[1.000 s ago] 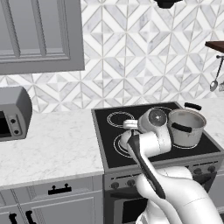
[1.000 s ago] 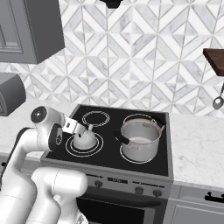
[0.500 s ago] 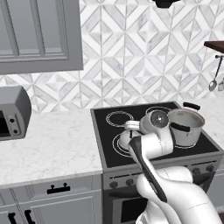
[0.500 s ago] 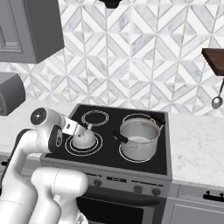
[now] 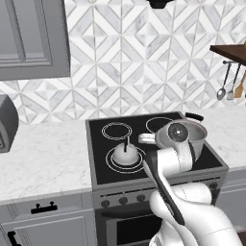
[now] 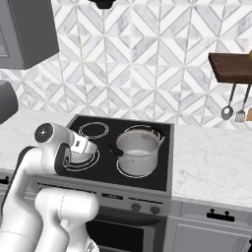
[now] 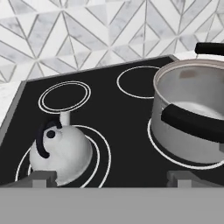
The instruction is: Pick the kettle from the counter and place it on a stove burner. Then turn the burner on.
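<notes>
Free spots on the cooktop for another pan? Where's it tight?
Free: the small back-left ring behind the kettle, and the back ring between that one and the pot. Also the counter left of the stove. Tight: the front row, with the kettle on the front-left burner and the pot on the front-right.

In the right base view we see the arm hiding most of the kettle (image 6: 81,156); the pot (image 7: 192,118) runs off the hand view's right edge.

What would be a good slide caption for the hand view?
Kettle sitting on the front burner ring of the black stove, steel pot beside it, open gripper held clear of both.
</notes>
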Robot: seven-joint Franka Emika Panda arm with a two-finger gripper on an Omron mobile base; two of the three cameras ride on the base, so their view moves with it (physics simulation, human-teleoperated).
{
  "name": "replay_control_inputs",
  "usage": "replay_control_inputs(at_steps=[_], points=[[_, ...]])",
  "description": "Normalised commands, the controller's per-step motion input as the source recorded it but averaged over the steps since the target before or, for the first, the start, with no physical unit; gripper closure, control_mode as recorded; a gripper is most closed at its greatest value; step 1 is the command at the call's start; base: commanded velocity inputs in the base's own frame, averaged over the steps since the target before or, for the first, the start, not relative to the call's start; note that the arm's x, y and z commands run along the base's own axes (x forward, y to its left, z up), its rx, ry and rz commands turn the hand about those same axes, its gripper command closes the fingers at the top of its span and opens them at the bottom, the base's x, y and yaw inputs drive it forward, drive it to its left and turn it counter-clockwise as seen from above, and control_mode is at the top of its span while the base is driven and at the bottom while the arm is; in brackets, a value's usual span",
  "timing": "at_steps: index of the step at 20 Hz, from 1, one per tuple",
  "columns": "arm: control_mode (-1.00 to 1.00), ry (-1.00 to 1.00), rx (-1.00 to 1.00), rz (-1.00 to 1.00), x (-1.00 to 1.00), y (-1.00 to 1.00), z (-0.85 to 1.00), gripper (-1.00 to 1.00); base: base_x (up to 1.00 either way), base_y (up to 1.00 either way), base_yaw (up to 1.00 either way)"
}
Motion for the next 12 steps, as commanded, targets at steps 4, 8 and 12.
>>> replay_control_inputs(at_steps=[4,8,12], points=[[1.0,0.0,0.0,0.0,0.0,0.0,0.0,-1.0,0.0,-0.52,0.0],[1.0,0.0,0.0,0.0,0.0,0.0,0.0,-1.0,0.0,-0.28,0.0],[-1.0,0.0,0.0,0.0,0.0,0.0,0.0,-1.0,0.0,0.0,0.0]])
